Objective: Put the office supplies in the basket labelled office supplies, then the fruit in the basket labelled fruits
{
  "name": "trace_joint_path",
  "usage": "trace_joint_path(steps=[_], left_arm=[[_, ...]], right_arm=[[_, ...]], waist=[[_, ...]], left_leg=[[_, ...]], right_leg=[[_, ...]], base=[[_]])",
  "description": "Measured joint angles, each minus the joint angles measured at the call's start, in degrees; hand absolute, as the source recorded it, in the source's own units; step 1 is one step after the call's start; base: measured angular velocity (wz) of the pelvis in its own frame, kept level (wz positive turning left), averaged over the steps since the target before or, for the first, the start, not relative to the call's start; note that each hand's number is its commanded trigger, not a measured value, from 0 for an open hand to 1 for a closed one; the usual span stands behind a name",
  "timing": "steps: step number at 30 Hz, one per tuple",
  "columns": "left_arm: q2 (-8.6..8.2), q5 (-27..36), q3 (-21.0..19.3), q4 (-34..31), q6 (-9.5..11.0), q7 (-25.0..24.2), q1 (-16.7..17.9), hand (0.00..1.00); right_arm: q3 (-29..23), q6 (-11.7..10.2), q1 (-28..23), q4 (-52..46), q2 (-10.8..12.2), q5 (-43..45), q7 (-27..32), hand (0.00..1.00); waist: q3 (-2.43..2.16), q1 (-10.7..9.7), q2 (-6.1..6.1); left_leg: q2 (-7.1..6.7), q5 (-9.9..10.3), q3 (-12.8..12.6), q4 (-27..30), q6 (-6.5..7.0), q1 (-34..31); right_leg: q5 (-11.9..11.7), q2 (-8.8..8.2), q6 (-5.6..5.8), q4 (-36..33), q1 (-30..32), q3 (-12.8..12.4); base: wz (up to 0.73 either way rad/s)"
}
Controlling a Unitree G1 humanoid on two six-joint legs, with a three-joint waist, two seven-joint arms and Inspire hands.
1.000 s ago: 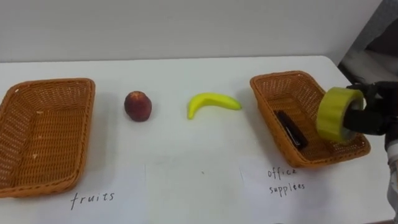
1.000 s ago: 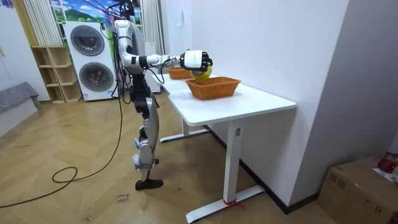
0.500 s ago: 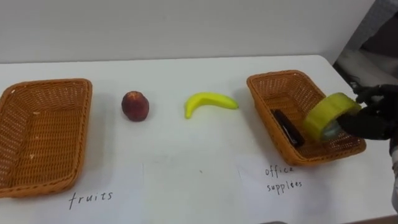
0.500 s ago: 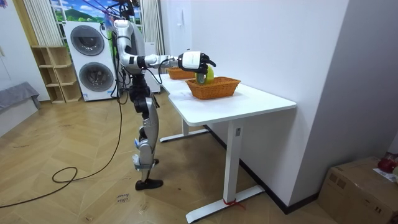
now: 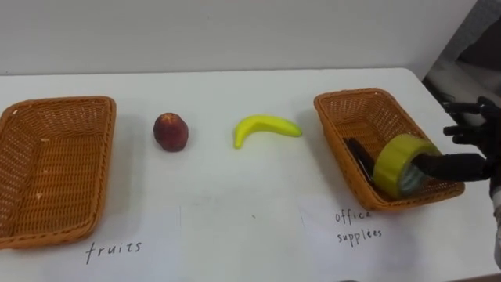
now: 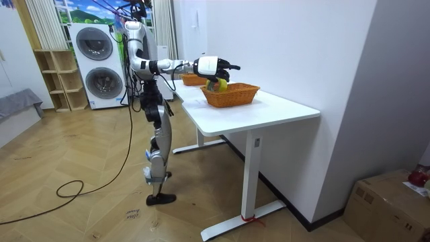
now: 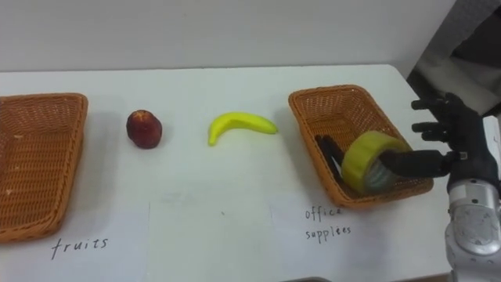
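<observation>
Left of the right basket [image 5: 352,93], banana [image 5: 266,127], peach [image 5: 171,131]

Left basket [image 5: 55,168] and right basket [image 5: 364,106] are orange-brown woven wicker on a plain white table [image 5: 211,94], peach [image 5: 171,131] dark red, banana [image 5: 266,127] bright yellow, tape roll [image 5: 389,167] yellow-green, the flat thing [image 5: 358,155] next to it black like the fingers of the right hand [image 7: 455,135].

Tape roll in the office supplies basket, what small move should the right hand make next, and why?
Probably ease the right hand back out, away from the basket. The tape roll already sits inside it beside a dark item, and the hand's fingers are spread straight, one reaching into the roll's middle. The peach and banana lie on the table.
</observation>
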State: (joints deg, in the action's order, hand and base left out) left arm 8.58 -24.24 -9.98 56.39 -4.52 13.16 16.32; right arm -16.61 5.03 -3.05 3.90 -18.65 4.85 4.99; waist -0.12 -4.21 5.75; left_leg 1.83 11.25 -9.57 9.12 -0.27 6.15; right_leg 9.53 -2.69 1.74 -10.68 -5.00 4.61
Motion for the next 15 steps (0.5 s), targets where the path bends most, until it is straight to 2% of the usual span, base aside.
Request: trace_joint_path(steps=[15], left_arm=[[0.02,0.00,0.00,-0.01,0.02,0.16,-0.06,0.00]], right_arm=[[-0.03,-0.04,0.00,-0.01,0.00,-0.03,0.00,0.00]], waist=[[-0.02,0.03,0.16]], left_leg=[[0.35,0.10,-0.09,0.03,-0.18,0.03]], right_leg=[[-0.10,0.32,-0.16,-0.01,0.01,0.00]], base=[[0.00]])
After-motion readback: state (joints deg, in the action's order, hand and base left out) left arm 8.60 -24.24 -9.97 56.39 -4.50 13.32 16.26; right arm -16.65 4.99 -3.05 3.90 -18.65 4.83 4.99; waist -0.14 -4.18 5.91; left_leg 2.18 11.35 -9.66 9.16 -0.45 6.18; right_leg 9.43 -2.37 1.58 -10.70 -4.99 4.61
